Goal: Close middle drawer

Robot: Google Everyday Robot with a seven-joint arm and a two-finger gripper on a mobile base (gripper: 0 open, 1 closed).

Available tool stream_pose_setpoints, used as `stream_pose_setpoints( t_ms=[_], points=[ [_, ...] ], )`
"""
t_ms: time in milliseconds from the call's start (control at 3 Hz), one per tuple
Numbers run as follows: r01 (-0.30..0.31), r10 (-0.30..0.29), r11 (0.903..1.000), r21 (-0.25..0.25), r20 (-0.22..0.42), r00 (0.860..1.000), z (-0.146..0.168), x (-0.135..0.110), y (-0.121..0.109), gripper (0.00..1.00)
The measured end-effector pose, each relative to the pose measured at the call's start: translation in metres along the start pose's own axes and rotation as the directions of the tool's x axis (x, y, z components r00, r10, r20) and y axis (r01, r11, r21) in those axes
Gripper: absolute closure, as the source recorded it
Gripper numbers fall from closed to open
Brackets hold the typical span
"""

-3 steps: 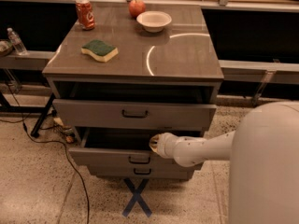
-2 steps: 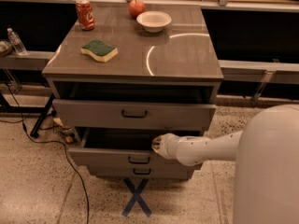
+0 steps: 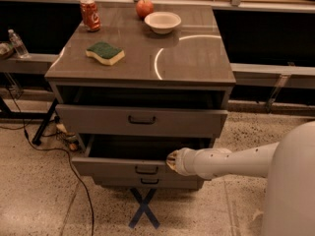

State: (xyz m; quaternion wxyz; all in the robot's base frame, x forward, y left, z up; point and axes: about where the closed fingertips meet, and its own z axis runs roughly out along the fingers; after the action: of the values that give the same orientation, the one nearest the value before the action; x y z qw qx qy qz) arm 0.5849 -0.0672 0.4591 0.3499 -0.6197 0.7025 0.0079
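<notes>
Cannot make out tool (image 3: 171, 160) shape at middle drawer (image 3: 108, 167) front lip, right of handle (image 3: 146, 169): masked by wrist (image 3: 197, 162). Cannot see drawer depths: shadow. Cropped at right, bottom edges: robot body (image 3: 295, 191).

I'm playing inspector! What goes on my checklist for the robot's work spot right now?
Surface: cabinet top, grey and shiny.
Job's things: middle drawer pulled well out, not yet closed.
Clutter: red can, apple, white bowl and sponge on top; top drawer slightly out.
Grippers: gripper at the middle drawer's front, just right of its handle.
Cables: black cable on the floor, left of the cabinet.
Surroundings: blue tape X on the floor; water bottle at far left.
</notes>
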Motion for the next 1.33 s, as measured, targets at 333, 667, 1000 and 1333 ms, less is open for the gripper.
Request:
stream_pose_setpoints(
  t_ms=[333, 667, 1000, 1333],
  points=[
    [0.000, 0.000, 1.0000, 0.000, 0.000, 1.000, -0.002, -0.001, -0.001, 1.00],
    [-0.010, 0.010, 0.9999, 0.005, 0.029, 1.000, -0.022, -0.003, 0.009, 1.00],
    [0.055, -0.056, 0.9984, 0.014, 0.094, 0.994, -0.052, -0.018, 0.031, 1.00],
    [-0.005, 0.001, 0.9996, 0.027, 0.140, 0.990, -0.085, -0.005, 0.051, 1.00]
  ],
)
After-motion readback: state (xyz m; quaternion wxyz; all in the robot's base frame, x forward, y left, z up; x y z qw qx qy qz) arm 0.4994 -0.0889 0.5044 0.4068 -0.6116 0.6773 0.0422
